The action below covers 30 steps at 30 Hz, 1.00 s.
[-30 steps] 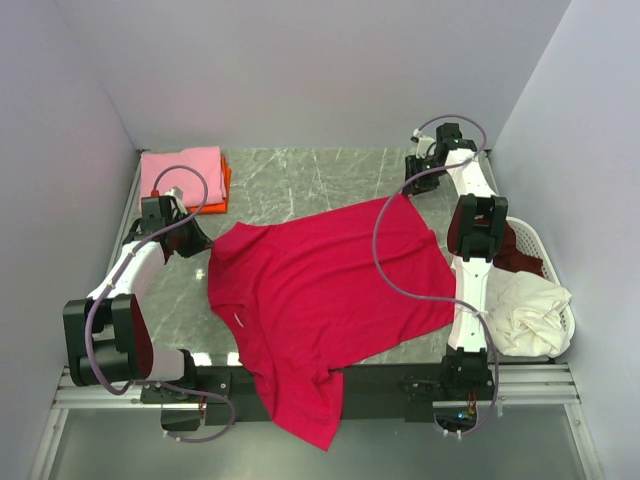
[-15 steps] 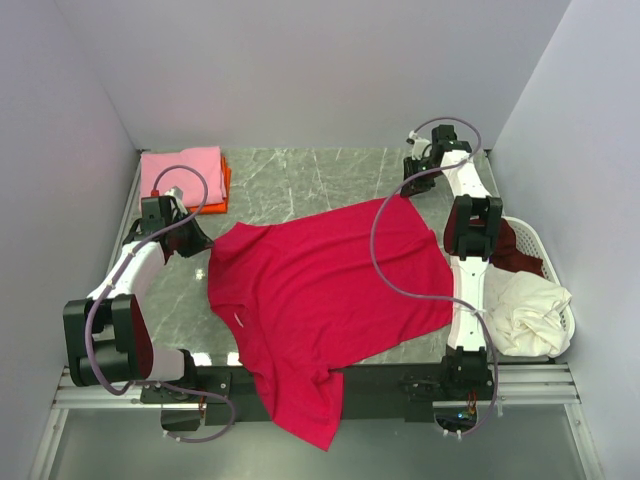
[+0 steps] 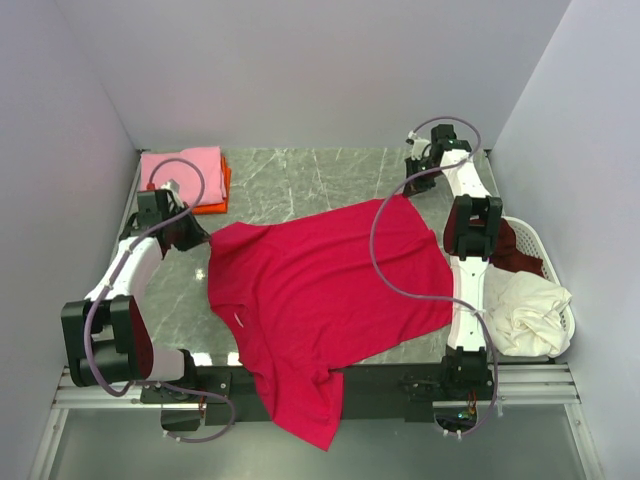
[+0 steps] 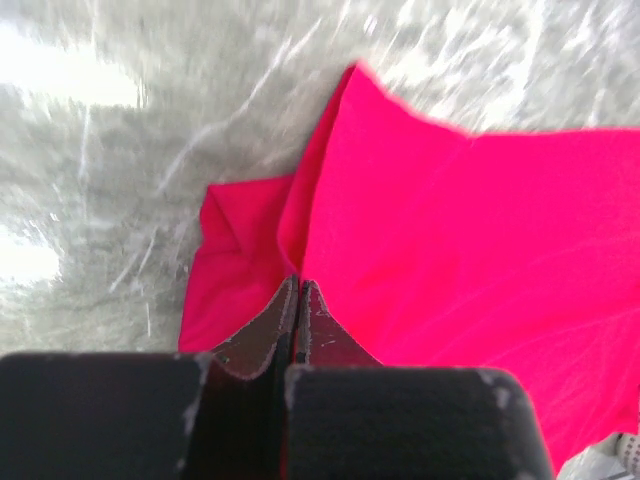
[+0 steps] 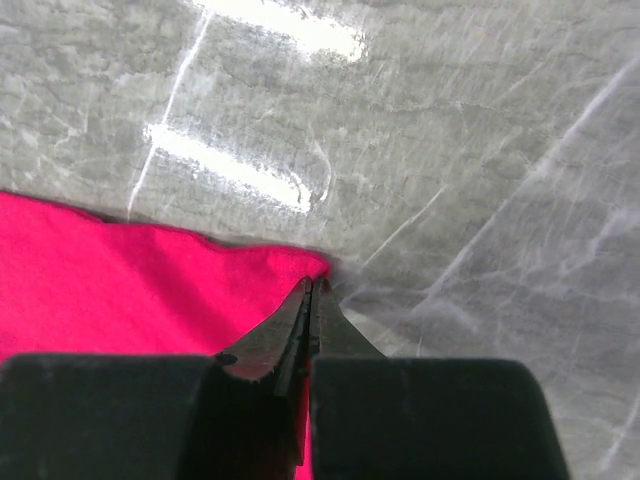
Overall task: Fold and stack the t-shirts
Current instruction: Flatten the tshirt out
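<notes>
The left arm (image 3: 125,275) rises from its base at the near left corner and bends forward. Its wrist angles down toward the left edge of the red t-shirt (image 3: 320,290). The left fingers (image 4: 268,332) are pressed together and pinch a raised fold of the red cloth, next to a small tucked flap of the same shirt.

The right arm (image 3: 470,270) stretches almost straight away from its base toward the far right of the surface (image 3: 300,180). Its wrist turns left and down. The right fingers (image 5: 285,338) are shut tight on the far corner of the red t-shirt, right where the cloth meets the bare grey stone.

The red t-shirt lies spread across the middle of the surface, and one end hangs over the near edge between the two bases.

A white basket (image 3: 540,245) sits beside the right arm. A crumpled cream shirt (image 3: 525,310) fills its near part, and a maroon shirt (image 3: 515,258) lies behind that. At the far left corner a folded pink shirt (image 3: 182,170) rests on a folded orange shirt (image 3: 224,185).
</notes>
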Each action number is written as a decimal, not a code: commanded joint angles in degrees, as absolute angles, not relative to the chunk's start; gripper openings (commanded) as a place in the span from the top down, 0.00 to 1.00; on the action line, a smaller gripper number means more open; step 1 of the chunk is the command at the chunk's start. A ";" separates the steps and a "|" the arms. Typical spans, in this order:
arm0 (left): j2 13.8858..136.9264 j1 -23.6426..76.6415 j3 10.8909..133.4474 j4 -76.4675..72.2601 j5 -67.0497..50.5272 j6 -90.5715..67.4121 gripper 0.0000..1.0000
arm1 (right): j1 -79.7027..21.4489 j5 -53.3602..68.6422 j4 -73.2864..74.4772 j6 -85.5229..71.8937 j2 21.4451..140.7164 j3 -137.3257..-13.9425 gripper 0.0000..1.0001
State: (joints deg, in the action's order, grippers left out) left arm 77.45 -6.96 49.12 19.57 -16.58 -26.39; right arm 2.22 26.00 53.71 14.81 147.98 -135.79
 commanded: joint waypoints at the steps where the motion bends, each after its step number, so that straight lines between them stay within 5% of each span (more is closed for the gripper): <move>1: 74.97 -7.47 57.46 20.11 -14.34 -25.84 0.99 | 1.76 24.70 53.88 15.29 139.32 -137.81 1.00; 14: 73.22 -7.56 91.81 30.84 -6.07 -24.79 1.00 | 1.76 24.70 49.14 13.54 106.81 -136.14 1.00; 30: 57.49 -5.89 114.52 23.29 -6.85 -31.72 1.00 | 1.93 17.23 44.12 11.87 72.52 -139.04 1.00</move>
